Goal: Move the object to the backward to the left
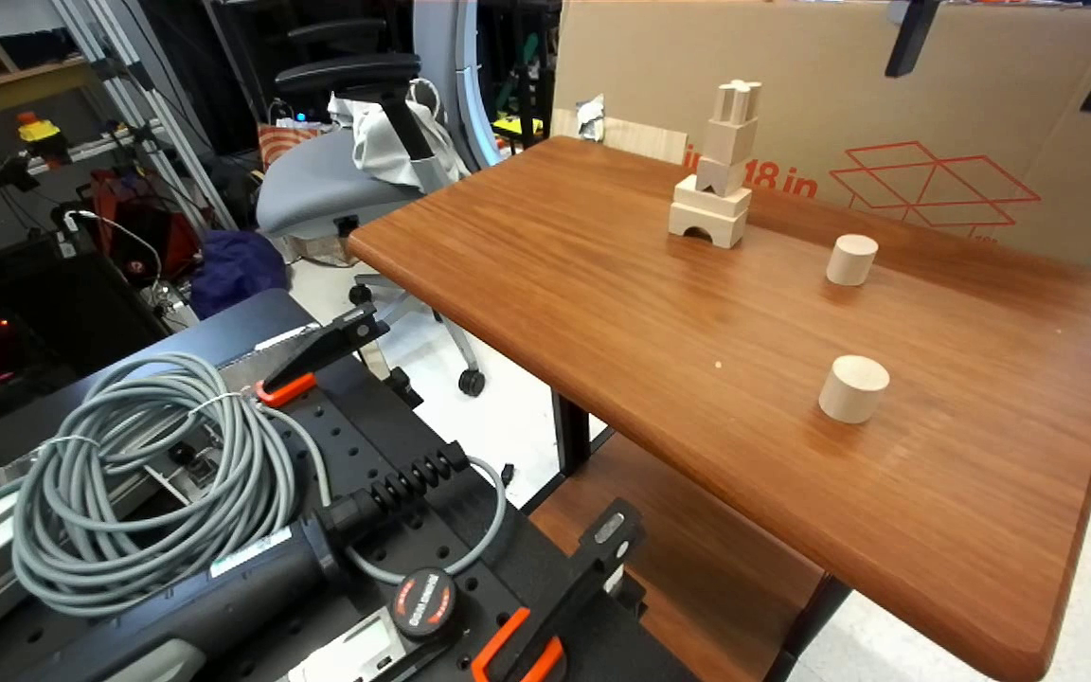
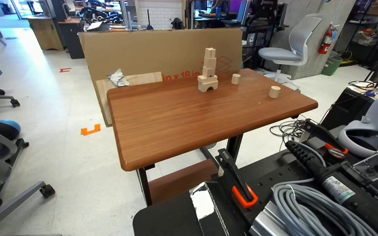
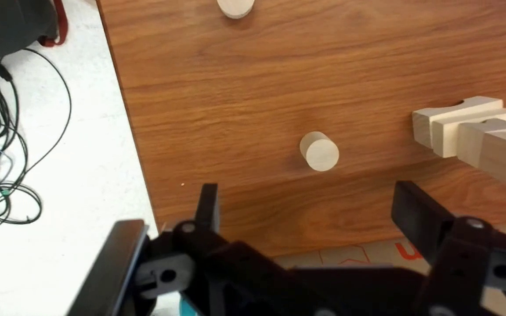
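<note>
The object, a small light tan wooden cylinder peg, stands upright on the brown table near the cardboard side. It shows in both exterior views (image 1: 852,260) (image 2: 236,79) and in the wrist view (image 3: 322,153). My gripper (image 3: 306,188) is open and empty, its two black fingers wide apart. The wrist view looks down on the peg, which lies just beyond the fingertips and between their lines, apart from them. The gripper's fingertips (image 1: 993,90) also hang at the top right of an exterior view, above the table. The gripper also shows in the remaining exterior view.
A wider wooden cylinder (image 1: 853,389) (image 2: 274,91) (image 3: 235,6) stands toward the table's front. A tall tower of wooden blocks on an arch (image 1: 708,224) (image 2: 208,86) (image 3: 457,107) stands beside the peg. A cardboard sheet (image 1: 962,114) (image 2: 136,52) stands along the back table edge.
</note>
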Tool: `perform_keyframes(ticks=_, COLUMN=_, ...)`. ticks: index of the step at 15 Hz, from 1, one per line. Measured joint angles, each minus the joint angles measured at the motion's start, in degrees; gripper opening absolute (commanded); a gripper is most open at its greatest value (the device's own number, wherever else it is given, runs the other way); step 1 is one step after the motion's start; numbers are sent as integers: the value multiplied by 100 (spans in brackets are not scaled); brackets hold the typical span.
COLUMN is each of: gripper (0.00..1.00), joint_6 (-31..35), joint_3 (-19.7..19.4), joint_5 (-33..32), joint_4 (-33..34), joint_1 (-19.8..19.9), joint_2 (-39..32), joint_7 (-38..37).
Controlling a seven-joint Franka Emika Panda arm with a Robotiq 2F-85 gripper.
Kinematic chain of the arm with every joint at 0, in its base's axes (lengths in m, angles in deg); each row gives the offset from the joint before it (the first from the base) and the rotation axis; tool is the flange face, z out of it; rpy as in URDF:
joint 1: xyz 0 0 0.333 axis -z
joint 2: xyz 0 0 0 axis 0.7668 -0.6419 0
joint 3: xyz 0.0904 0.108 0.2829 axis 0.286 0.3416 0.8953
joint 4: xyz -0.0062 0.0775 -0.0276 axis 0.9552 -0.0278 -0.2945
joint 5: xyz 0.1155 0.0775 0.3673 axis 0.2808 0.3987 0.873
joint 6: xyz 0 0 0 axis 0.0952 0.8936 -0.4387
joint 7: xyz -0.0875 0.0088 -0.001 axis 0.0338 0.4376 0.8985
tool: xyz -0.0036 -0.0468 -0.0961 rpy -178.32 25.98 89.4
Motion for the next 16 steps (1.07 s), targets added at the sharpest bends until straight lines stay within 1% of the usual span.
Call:
perform_keyframes(ticks=3, gripper=100, joint_6=-44, joint_3=54, joint_5=-7, joint_4=360, joint_1=5, joint_2=-489, joint_7=318)
perform_keyframes(ticks=7, gripper=100, joint_6=-265, joint_3=116, joint_5=-151, joint_4=842, joint_1=2, joint_2=-1027, joint_7=469)
perform_keyframes(ticks=11, gripper=100, joint_6=-495, joint_3=161, joint_5=-355, joint_4=1214, joint_1=-19, joint_2=-1394, joint_7=512)
perform_keyframes(ticks=16, gripper=100, joint_6=-664, joint_3=178, joint_5=-642, joint_4=1466, joint_1=-100, joint_2=-1731, joint_7=516)
